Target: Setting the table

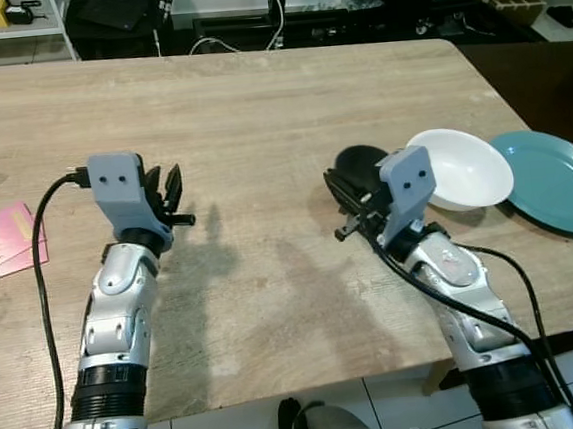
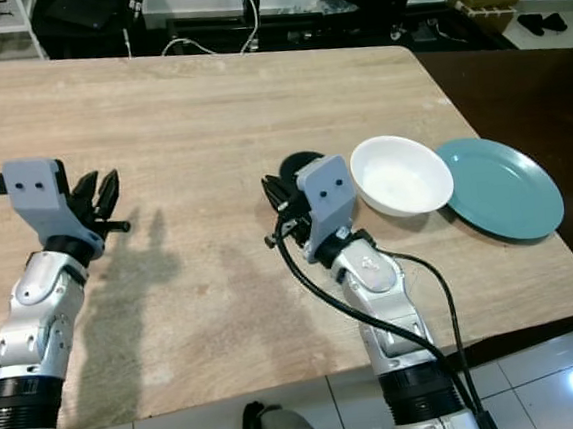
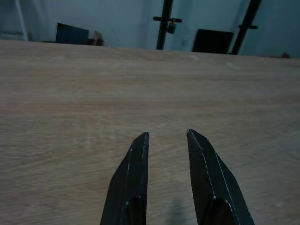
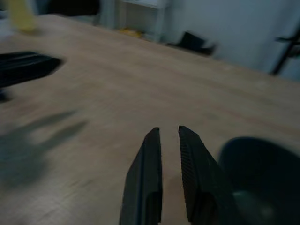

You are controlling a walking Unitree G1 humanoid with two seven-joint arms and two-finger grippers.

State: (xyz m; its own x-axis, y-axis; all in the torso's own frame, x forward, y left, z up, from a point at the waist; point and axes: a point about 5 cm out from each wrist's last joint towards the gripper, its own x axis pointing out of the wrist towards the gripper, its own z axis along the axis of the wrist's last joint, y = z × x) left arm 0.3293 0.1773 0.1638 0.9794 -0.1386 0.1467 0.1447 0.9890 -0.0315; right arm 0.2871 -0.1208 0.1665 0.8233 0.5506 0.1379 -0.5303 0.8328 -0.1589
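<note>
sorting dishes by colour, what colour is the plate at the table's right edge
Teal, a plain plate with no pattern; the right eye view shows it whole, beside the white bowl.

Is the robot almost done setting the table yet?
Hardly begun. The white bowl, teal plate and a black dish bunch at the table's right end. Nothing is held: the right claw hovers beside the black dish, the left claw over bare wood. Every place is left to lay.
</note>
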